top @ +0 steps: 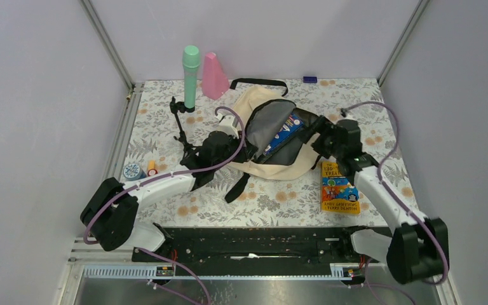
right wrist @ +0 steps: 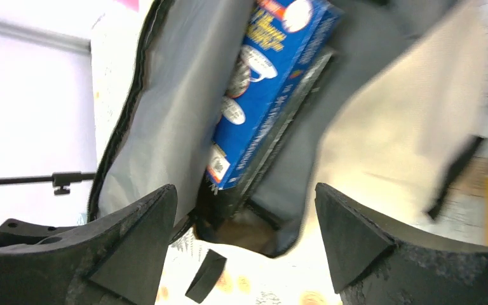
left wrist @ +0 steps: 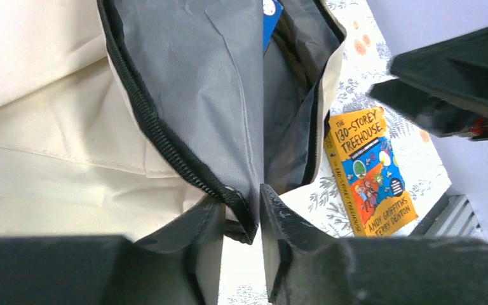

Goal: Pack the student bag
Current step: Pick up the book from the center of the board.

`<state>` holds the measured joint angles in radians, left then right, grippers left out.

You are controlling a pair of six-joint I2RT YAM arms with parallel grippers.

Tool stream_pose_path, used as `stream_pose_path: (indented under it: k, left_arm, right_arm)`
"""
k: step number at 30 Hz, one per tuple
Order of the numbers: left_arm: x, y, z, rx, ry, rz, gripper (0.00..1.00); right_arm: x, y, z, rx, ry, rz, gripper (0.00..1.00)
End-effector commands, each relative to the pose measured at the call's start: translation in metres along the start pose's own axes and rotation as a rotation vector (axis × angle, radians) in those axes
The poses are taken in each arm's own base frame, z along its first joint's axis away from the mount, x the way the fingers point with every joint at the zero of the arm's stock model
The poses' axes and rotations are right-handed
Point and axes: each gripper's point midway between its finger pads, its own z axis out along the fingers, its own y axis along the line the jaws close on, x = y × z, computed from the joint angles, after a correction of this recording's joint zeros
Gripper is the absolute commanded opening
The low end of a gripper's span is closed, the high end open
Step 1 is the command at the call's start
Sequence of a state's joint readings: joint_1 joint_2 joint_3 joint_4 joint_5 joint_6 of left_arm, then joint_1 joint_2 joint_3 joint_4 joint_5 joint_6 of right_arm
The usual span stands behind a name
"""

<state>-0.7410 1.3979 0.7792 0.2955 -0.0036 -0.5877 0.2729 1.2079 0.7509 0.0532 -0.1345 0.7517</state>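
The student bag, cream with black zipper trim and grey lining, lies open mid-table. A blue book sits tilted inside it. My left gripper is shut on the bag's near-left zipper edge; in the left wrist view the fingertips pinch the black trim and grey lining of the bag. My right gripper is open and empty at the bag's right rim. In the right wrist view it stands wide just outside the opening, facing the blue book and the bag.
A yellow book lies flat right of the bag, also in the left wrist view. A green bottle and a pink cone stand at the back. A small black tripod, a round tin and an orange item are at the left.
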Motion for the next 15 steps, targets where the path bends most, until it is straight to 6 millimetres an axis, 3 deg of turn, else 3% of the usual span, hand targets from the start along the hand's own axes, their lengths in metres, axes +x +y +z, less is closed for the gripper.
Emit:
stream_pose_path:
  k: [1, 4, 6, 12, 15]
  left_arm:
    - [-0.026, -0.009, -0.002, 0.000, -0.049, 0.014, 0.40]
    - [-0.023, -0.007, -0.005, -0.010, -0.038, 0.018, 0.69]
    - [-0.022, -0.004, -0.008, -0.020, -0.037, 0.019, 0.81]
    - [-0.021, -0.001, -0.022, -0.022, -0.056, 0.020, 0.91]
    - [-0.021, 0.001, -0.030, -0.027, -0.073, 0.017, 0.93]
  right_arm:
    - [-0.002, -0.059, -0.037, 0.158, 0.004, 0.002, 0.87]
    - [-0.012, -0.096, -0.063, 0.291, -0.054, -0.012, 0.94]
    - [-0.022, -0.124, -0.083, 0.390, -0.130, 0.033, 1.00]
    - [-0.041, -0.199, -0.118, 0.541, -0.326, 0.292, 1.00]
    - [-0.045, -0.223, -0.124, 0.579, -0.350, 0.374, 1.00]
